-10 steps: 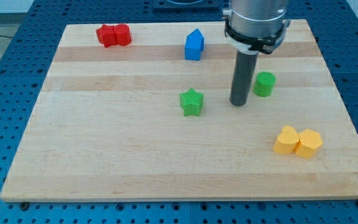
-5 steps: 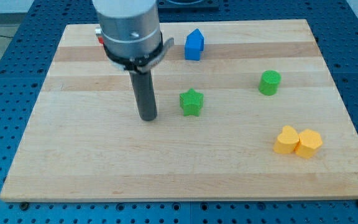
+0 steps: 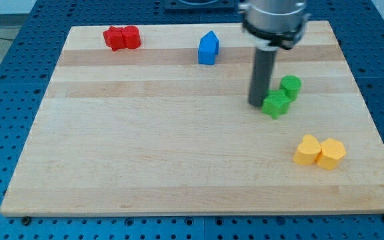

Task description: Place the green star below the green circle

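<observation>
The green star (image 3: 276, 104) lies right of the board's middle, just below and left of the green circle (image 3: 290, 87), and the two touch or nearly touch. My tip (image 3: 257, 104) stands against the star's left side. The rod rises from there to the arm's grey body at the view's top.
Two blue blocks, a cube and a triangle, sit together near the top middle. Two red blocks (image 3: 122, 37) sit together at the top left. Two yellow blocks (image 3: 319, 151) sit together at the lower right, below the green pair. The wooden board (image 3: 145, 160) ends close to the yellow blocks on the right.
My tip swept from the star's left side to the right, pushing the green star rightwards until it sits by the green circle. The other blocks stayed put.
</observation>
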